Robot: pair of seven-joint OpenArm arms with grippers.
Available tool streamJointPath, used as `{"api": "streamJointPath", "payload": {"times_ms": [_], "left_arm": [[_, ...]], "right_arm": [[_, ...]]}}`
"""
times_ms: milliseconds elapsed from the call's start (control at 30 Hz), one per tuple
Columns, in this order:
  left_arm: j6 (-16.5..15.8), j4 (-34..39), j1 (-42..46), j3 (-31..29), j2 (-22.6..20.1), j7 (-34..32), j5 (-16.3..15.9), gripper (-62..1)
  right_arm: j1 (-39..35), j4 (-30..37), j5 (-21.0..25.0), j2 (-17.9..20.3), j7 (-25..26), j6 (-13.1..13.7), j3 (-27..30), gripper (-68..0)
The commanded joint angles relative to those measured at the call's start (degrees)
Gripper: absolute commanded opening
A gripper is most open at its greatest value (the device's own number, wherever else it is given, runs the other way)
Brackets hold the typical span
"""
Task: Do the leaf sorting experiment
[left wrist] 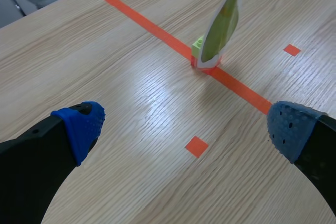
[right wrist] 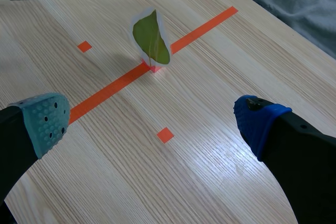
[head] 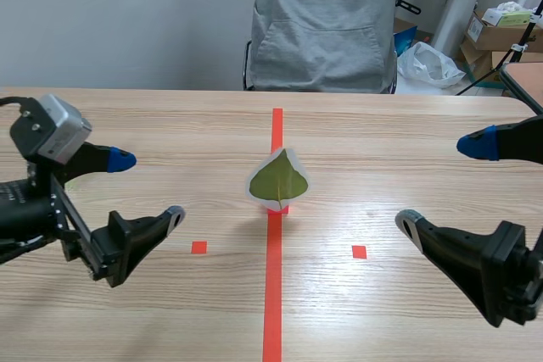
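Left claw: the left gripper (head: pixel 148 186) hangs low over the left part of the table (head: pixel 399 129), well apart from the leaf. Its fingers are spread wide and grip nothing.
Left room: bare wood runs from this gripper to the middle, marked by one small tape square (head: pixel 198 247).
Middle: the leaf (head: pixel 278 180), green and sealed in a clear white-edged sleeve, stands upright in a small red base (head: pixel 282 208). The base sits on the long tape line (head: pixel 272 294), which runs away from the robot.
Right room: a second square (head: pixel 359 251) lies on bare wood between the line and the right arm.
Right claw: the right gripper (head: pixel 441 184) hangs low at the right, also well apart from the leaf. Its fingers are held far apart with nothing between them.
Edges: the table's far edge passes just in front of a person (head: pixel 322 23) in a grey hooded top, and its far right corner is rounded. Beyond that corner are a white bag (head: pixel 428 64) and cardboard boxes (head: pixel 501 31).
Left wrist only: seen nearly edge-on, the sleeve leans slightly. A yellow-green block (left wrist: pixel 198 45) shows right behind it at the base, which no other view shows.
Right wrist: the leaf's broad face and midrib are plain. One fingertip of the left gripper shows beyond the leaf, across the tape line.
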Motion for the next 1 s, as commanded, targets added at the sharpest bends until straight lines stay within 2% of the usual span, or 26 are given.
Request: {"api": "streamJointPath", "payload": {"times_ms": [0, 400, 600, 833, 967], "left_arm": [[-0.1, -0.5, -2.4, 1.2, 0.5, -1.0, -0.2, 1.4], [-0.1, -16.1, -18.0, 13.4, 9.3, -1.9, 0.0, 1.4], [-0.1, -22.4, -23.1, 17.9, 15.2, -3.2, 2.6, 1.4], [0.2, -29.2, -27.2, 19.8, 21.6, -3.5, 2.7, 1.4], [0.5, -33.5, -29.4, 19.8, 24.4, -5.0, 5.4, 1.4]], "right_arm": [[0.8, 0.2, 0.8, 0.3, 0.9, 0.4, 0.5, -2.0], [0.8, 0.2, 0.8, 0.3, 0.9, 0.4, 0.5, -2.0], [0.8, 0.2, 0.8, 0.3, 0.9, 0.4, 0.5, -2.0], [0.8, 0.2, 0.8, 0.2, 0.9, 0.4, 0.5, -2.1], [0.8, 0.2, 0.8, 0.2, 0.9, 0.4, 0.5, -2.0]]}}
